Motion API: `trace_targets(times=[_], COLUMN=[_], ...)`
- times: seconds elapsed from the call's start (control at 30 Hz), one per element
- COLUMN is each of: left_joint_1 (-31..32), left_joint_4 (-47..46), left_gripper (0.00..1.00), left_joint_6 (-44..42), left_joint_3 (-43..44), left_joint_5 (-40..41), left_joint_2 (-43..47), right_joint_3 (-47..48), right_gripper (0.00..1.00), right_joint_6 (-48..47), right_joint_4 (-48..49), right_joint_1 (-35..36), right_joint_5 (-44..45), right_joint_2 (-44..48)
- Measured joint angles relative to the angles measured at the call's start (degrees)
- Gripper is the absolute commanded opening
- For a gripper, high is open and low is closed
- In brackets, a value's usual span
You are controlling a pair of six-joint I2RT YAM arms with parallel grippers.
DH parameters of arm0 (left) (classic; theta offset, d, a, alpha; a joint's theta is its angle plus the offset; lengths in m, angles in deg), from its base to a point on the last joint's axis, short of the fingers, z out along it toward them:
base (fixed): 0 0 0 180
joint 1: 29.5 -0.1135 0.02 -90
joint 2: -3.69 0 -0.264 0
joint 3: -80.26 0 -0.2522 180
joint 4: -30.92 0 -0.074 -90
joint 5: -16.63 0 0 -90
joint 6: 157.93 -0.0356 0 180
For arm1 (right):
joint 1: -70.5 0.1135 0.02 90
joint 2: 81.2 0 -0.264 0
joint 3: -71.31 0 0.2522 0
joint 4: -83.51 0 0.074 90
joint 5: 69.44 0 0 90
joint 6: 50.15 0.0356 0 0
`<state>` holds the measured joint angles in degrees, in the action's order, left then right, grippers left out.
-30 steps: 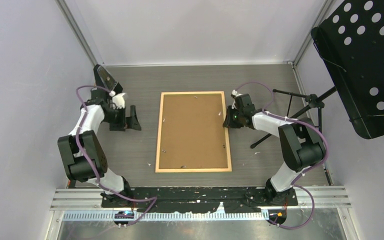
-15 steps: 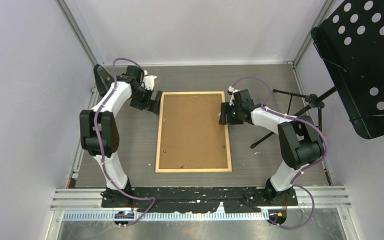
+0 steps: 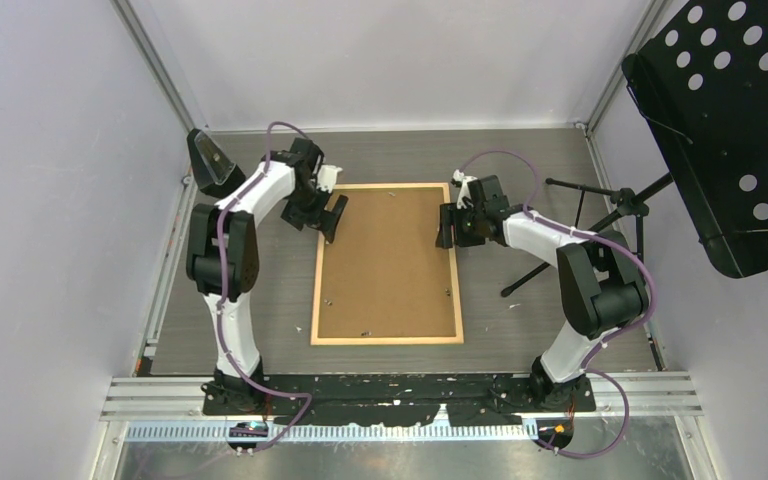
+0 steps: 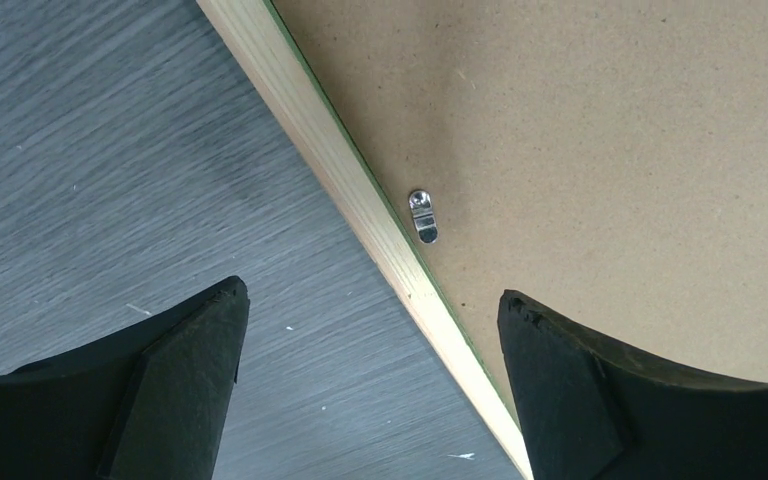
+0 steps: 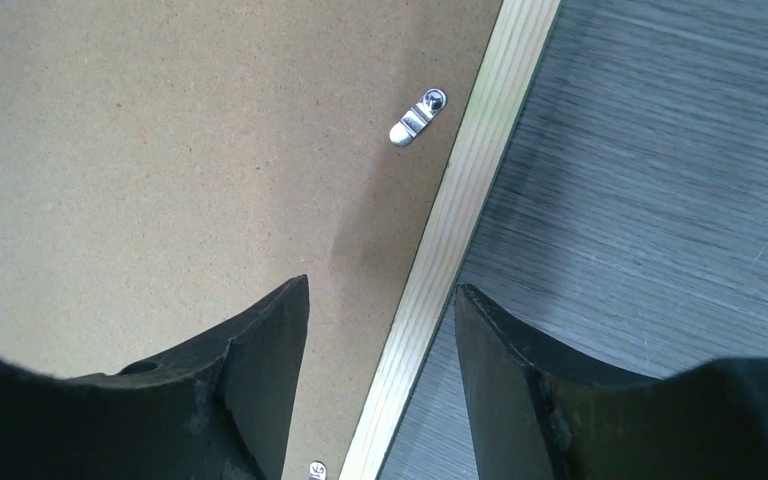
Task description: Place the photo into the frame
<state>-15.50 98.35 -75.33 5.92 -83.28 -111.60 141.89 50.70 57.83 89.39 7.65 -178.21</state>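
Observation:
The frame (image 3: 316, 290) lies back side up on the grey table, its light wood rails around a brown hardboard backing (image 3: 385, 260). The photo is hidden. My left gripper (image 3: 322, 220) hangs open over the left rail near the far-left corner. In the left wrist view the rail (image 4: 310, 130) runs diagonally between the spread fingers of that gripper (image 4: 370, 292), past a small metal clip (image 4: 423, 216). My right gripper (image 3: 447, 228) is open astride the right rail (image 5: 480, 160): of its (image 5: 380, 286) fingers, one is over the backing (image 5: 160, 150), one over the table. Another clip (image 5: 417, 116) lies ahead.
A black perforated music stand (image 3: 730, 130) on a tripod (image 3: 580, 230) stands at the right, close to the right arm. A dark wedge-shaped object (image 3: 208, 160) sits at the far-left corner. White walls enclose three sides, and a metal rail (image 3: 410, 395) runs along the near edge.
The left arm swung from the table's left side up and right to the frame's far-left corner. The right gripper opened and shifted slightly along the right rail.

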Motion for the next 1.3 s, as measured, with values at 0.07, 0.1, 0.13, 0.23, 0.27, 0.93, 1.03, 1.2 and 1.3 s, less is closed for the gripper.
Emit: trace_targets(times=[0.07, 0.1, 0.13, 0.23, 0.27, 0.93, 1.03, 1.2, 1.3], left_joint_1=[0.4, 0.7, 0.9, 1.4, 1.5, 3.4, 3.6, 3.8, 3.9], left_joint_4=[0.0, 0.0, 0.0, 0.0, 0.1, 0.5, 0.3, -0.2, -0.2], left_gripper=[0.90, 0.89, 0.88, 0.85, 0.84, 0.58, 0.58, 0.55, 0.53], left_joint_6=[0.3, 0.6, 0.9, 1.3, 1.3, 4.1, 4.3, 4.5, 4.5], left_joint_3=[0.3, 0.4, 0.7, 0.9, 0.9, 2.4, 2.4, 2.4, 2.4], left_joint_5=[0.8, 1.2, 1.9, 3.1, 3.3, 7.1, 7.3, 7.3, 7.3], left_joint_2=[-0.6, -0.9, -1.3, -2.3, -2.5, -4.9, -5.1, -5.4, -6.0], right_joint_3=[0.0, 0.0, 0.0, 0.2, 0.3, 1.3, 1.6, 1.8, 1.9], right_gripper=[0.61, 0.61, 0.61, 0.60, 0.60, 0.58, 0.57, 0.56, 0.56], right_joint_6=[0.0, 0.0, 0.0, 0.0, 0.0, -0.2, -0.2, -0.3, -0.5], right_joint_4=[-0.1, -0.1, -0.1, -0.2, -0.2, -0.6, -0.6, -0.8, -1.0], right_joint_1=[-0.3, -0.3, -0.4, -0.8, -0.9, -2.3, -2.3, -2.4, -2.5], right_joint_5=[-0.6, -0.8, -1.1, -1.8, -2.1, -5.4, -5.6, -5.7, -5.7], right_joint_2=[0.0, 0.0, 0.0, 0.0, 0.0, -0.3, -0.9, -1.6, -1.7])
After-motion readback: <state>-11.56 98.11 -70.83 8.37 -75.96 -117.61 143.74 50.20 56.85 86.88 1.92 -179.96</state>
